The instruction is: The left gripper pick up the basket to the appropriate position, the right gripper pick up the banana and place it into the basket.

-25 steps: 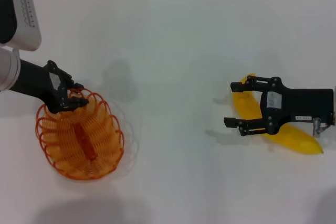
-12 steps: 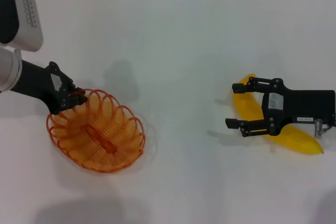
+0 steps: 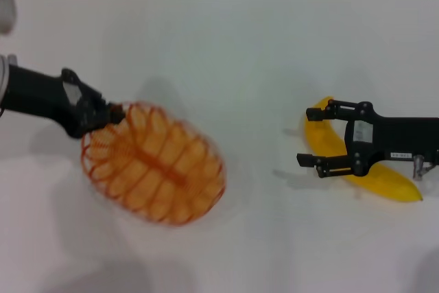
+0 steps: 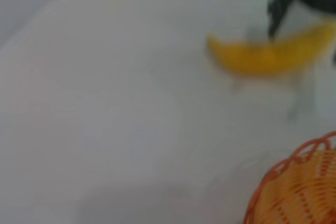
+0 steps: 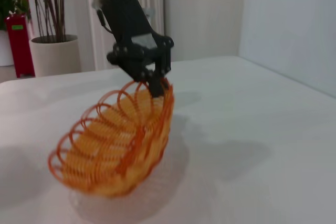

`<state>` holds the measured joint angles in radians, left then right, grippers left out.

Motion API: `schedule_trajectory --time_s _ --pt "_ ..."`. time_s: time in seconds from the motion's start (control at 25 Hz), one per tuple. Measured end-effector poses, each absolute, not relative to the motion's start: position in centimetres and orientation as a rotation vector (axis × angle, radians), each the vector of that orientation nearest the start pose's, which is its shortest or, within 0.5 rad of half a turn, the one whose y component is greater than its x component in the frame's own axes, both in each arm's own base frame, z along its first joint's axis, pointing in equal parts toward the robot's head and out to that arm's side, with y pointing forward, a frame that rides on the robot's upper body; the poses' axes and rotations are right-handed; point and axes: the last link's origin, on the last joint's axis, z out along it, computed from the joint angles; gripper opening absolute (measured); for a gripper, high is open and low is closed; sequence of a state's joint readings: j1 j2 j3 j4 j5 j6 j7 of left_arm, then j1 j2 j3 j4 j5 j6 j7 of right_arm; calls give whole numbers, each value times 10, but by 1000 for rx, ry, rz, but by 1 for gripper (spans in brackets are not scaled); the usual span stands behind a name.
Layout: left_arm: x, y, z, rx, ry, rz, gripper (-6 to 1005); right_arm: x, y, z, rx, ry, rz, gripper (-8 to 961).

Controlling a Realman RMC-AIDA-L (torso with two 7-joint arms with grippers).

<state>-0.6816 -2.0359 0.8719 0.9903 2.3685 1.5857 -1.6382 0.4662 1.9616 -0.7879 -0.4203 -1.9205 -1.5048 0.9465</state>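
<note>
Left gripper (image 3: 108, 116) is clamped on the near end of the orange wire basket (image 3: 154, 162), pinching one rim loop — right wrist view shows the fingers closed over the scalloped edge (image 5: 152, 80). Basket hangs tilted from that one grip point, its far end low, close to or touching the white table (image 3: 240, 46); cannot tell which. A rim pinch makes sense here: the wire loops give the claw something thin to bite, and it leaves the opening free for loading. Basket sits left of table centre, well apart from the banana (image 3: 370, 173).

Right gripper (image 3: 312, 135) hovers over the banana on the right side of the table, fingers spread apart, one above the fruit's upper end, one near its middle, nothing held. The banana lies flat on the table, curved, the gripper body covering its middle. Fingers spaced along its length don't yet suit a closing grasp.

Judgement — basket transport is the step in hand; banana pick not yet done. Risk: the basket may swing or slip from a single-loop hold.
</note>
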Motion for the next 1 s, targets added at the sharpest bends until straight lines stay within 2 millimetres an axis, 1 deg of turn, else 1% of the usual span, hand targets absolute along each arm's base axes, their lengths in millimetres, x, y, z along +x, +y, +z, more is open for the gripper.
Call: schedule_trajectory --time_s 0.04,0.08,0.12,0.24,0.36,0.48,0.56,0.72,0.8,1.0 --pt "-219 376 35 -2899 -348 28 81 315 301 0 -2749 311 553 864" --pt "-215 377 38 -2880 -425 -38 70 315 301 1 -2743 312 556 863" --pt "-212 378 39 -2870 -463 -68 59 315 301 1 -2738 313 559 863" --pt "-210 383 37 -2837 -570 -103 59 315 302 1 -2732 313 562 863" --pt "-216 392 26 -2762 -715 -108 59 313 304 0 -2728 308 555 862" --pt "-224 406 11 -2678 -820 -70 59 312 306 -2 -2724 308 551 861" --pt "-227 414 4 -2637 -860 -44 58 310 307 -3 -2721 304 558 861" --pt "-219 426 -9 -2600 -911 -42 58 307 310 -3 -2712 297 573 860" --pt "-214 428 -14 -2603 -927 -60 58 306 311 -4 -2713 292 577 860" --pt "-209 429 -19 -2606 -963 -90 58 301 312 -7 -2713 283 591 859"
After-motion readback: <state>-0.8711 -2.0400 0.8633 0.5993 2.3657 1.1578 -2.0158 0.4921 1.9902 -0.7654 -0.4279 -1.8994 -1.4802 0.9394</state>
